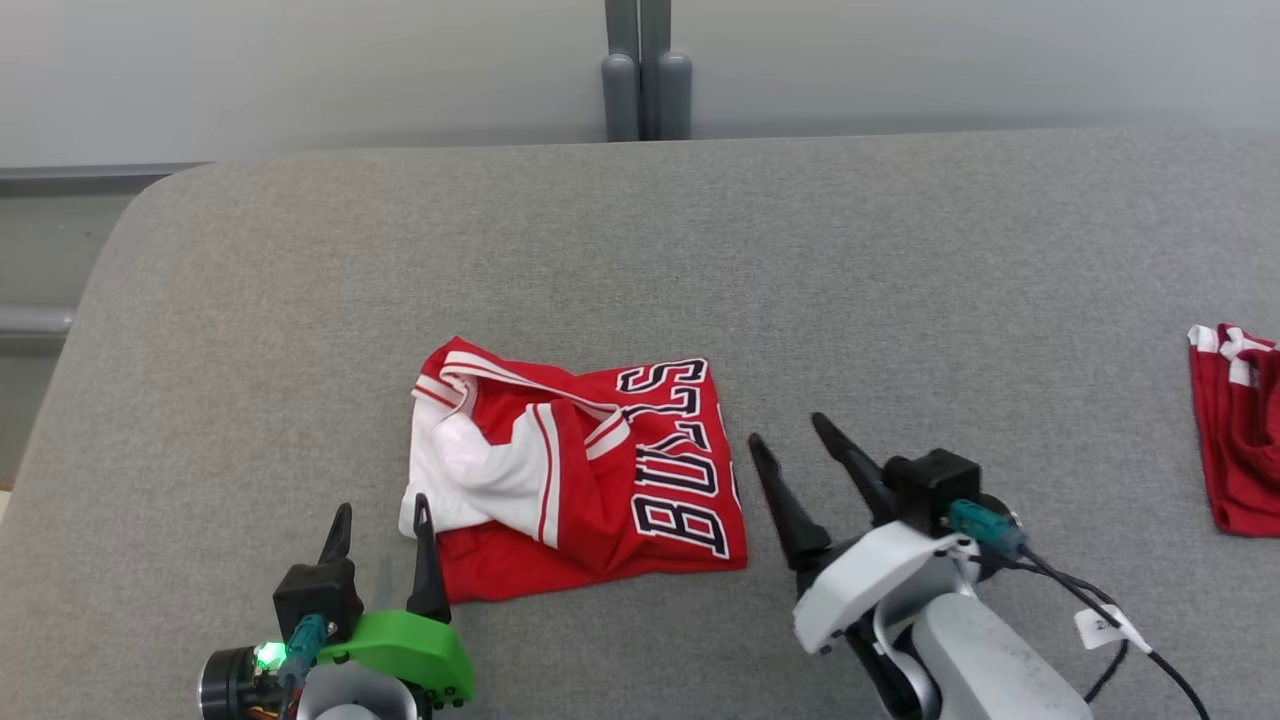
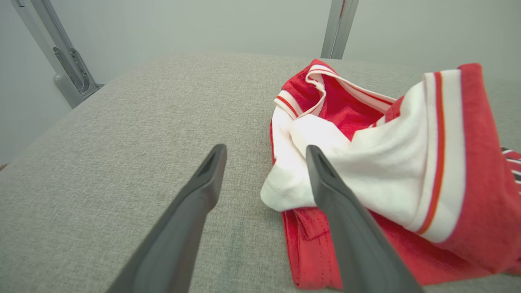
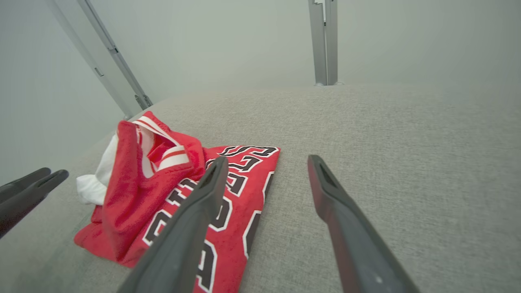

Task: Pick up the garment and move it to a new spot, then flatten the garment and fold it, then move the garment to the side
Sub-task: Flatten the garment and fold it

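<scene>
Red Bulls jersey (image 1: 600,480) lies bunched mid-tabletop (image 1: 300,300). Both tools are spread wide and empty: left tool (image 1: 382,505) at its near left corner, right tool (image 1: 787,428) just beside its right edge. Advise pinching opposite outer edges and lifting together. Count: two tools, two red garments — second garment (image 1: 1240,430) far right.

I am facing open grey table (image 1: 300,300) beyond the garment (image 1: 600,480) and on both its sides; a second red garment (image 1: 1235,440) is crowding my far right edge; grey posts (image 1: 646,90) are standing behind the table's far edge.
</scene>
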Tool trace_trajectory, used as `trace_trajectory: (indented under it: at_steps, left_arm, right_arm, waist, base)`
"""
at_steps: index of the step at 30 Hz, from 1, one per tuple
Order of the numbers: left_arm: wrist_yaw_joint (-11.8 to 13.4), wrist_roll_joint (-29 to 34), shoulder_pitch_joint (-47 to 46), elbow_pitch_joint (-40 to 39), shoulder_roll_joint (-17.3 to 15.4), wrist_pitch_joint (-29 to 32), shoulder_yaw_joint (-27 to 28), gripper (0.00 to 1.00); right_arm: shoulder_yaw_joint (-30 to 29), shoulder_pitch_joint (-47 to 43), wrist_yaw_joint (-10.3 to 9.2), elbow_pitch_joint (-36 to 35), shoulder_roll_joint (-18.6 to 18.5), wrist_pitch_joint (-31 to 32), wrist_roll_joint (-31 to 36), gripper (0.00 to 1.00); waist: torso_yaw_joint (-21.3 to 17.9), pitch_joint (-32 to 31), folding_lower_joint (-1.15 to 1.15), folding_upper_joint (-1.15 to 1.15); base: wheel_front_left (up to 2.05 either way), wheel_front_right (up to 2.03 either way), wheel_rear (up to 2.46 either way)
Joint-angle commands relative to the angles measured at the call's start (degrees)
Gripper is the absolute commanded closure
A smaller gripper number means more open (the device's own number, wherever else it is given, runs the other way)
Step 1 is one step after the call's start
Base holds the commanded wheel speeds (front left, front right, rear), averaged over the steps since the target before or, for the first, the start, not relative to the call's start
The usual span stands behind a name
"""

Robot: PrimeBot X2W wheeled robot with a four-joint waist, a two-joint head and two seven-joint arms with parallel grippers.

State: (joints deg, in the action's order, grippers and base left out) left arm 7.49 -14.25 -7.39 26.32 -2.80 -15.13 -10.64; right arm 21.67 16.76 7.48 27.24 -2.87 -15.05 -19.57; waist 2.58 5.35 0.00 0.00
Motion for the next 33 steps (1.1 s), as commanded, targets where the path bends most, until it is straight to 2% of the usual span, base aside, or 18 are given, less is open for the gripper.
trace_trajectory:
  at_steps: [1, 4, 8, 17, 19, 21, 22, 23, 26, 30, 33]
  left_arm:
    - [-0.17, -0.42, -0.12, 0.11, -0.24, 0.06, -0.22, 0.00]
    - [0.09, -0.62, -0.02, 0.19, -0.24, 0.06, -0.98, 0.00]
    - [0.28, -1.11, 0.06, -0.05, -0.24, 0.06, -2.00, 0.00]
    - [1.10, -2.49, -0.15, -1.06, -0.22, 0.06, -3.79, 0.00]
    - [1.27, -2.69, -0.27, -1.18, -0.22, 0.06, -3.98, 0.00]
    - [1.40, -2.95, -0.42, -1.35, -0.22, 0.06, -4.09, 0.00]
    - [1.52, -3.07, -0.52, -1.40, -0.21, 0.06, -4.19, 0.00]
    - [1.53, -3.19, -0.64, -1.49, -0.21, 0.06, -4.23, 0.00]
    - [1.81, -3.29, -0.96, -1.78, -0.21, 0.06, -4.44, 0.00]
    - [2.02, -3.52, -1.14, -2.09, -0.21, 0.06, -4.61, 0.00]
    - [2.16, -3.62, -1.30, -2.03, -0.21, 0.06, -4.57, 0.00]
  right_arm:
    - [2.30, 1.24, 0.00, 0.04, -0.12, -0.15, -0.82, 0.00]
    - [7.75, 3.78, 0.00, 0.90, -0.17, -0.16, -3.10, 0.00]
    - [12.26, 6.75, 0.00, 2.58, -0.13, -0.15, -5.39, 0.00]
    - [15.65, 11.96, 0.00, 7.53, -0.15, -0.16, -7.98, 0.02]
    - [16.07, 12.71, 0.00, 8.62, -0.16, -0.15, -8.09, 0.22]
    - [16.29, 13.50, 0.00, 9.55, -0.15, -0.16, -8.22, 0.33]
    - [16.41, 13.86, 0.00, 10.27, -0.16, -0.15, -8.25, 0.53]
    - [16.38, 14.36, 0.00, 10.68, -0.17, -0.15, -8.30, 0.60]
    - [16.67, 15.19, 0.00, 11.39, -0.15, -0.15, -7.79, 1.00]
    - [18.58, 15.75, 0.00, 10.21, -0.11, -0.15, -8.41, 1.00]
    - [22.25, 15.75, 0.00, 8.68, -0.07, -0.15, -9.79, 1.00]
  waist:
    - [1.65, 0.13, 0.00, 0.00]
    - [3.71, 0.10, 0.00, 0.00]
    - [6.76, 0.30, 0.00, 0.00]
    - [12.62, 1.97, 0.00, 0.00]
    - [13.28, 2.37, 0.00, 0.00]
    - [13.86, 2.79, 0.00, 0.00]
    - [14.12, 2.99, 0.00, 0.00]
    - [14.33, 3.20, 0.00, 0.00]
    - [14.68, 3.70, 0.00, 0.00]
    - [14.82, 4.19, 0.00, 0.00]
    - [14.74, 4.38, 0.00, 0.00]
  base:
    - [0.00, 0.00, 0.00]
    - [0.00, 0.00, 0.00]
    - [0.00, 0.00, 0.00]
    - [0.00, 0.00, 0.00]
    - [0.00, 0.00, 0.00]
    - [0.00, 0.00, 0.00]
    - [0.00, 0.00, 0.00]
    - [0.00, 0.00, 0.00]
    - [0.00, 0.00, 0.00]
    - [0.00, 0.00, 0.00]
    - [0.00, 0.00, 0.00]
